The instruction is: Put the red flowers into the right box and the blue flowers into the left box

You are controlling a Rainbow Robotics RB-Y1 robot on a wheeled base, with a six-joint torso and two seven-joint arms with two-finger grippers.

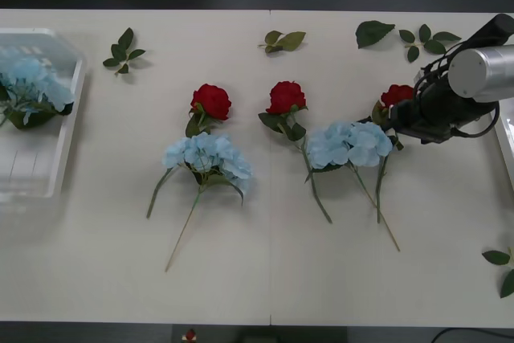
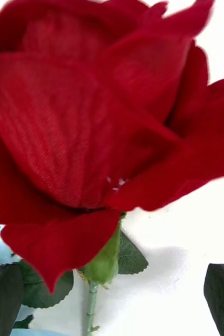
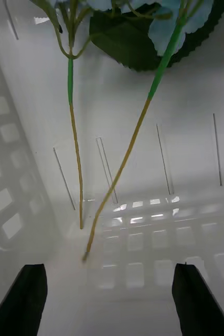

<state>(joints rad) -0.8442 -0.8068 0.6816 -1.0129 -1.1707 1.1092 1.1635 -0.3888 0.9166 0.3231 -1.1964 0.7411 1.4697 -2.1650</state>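
A long white table (image 1: 265, 279) carries three red flowers (image 1: 210, 100) in a row, two of them just behind pale blue flowers (image 1: 209, 158) on the bare top, with loose leaf sprigs (image 1: 122, 50) near the far edge. The right gripper (image 2: 114, 294) is at the rightmost rose, its black fingers (image 2: 222, 296) spread apart on either side of the stem below the bloom, near the right box (image 1: 507, 138) at the table's right edge. The left gripper (image 3: 109, 299) hangs released inside the left box (image 3: 33, 173), where more blue flowers already lie.
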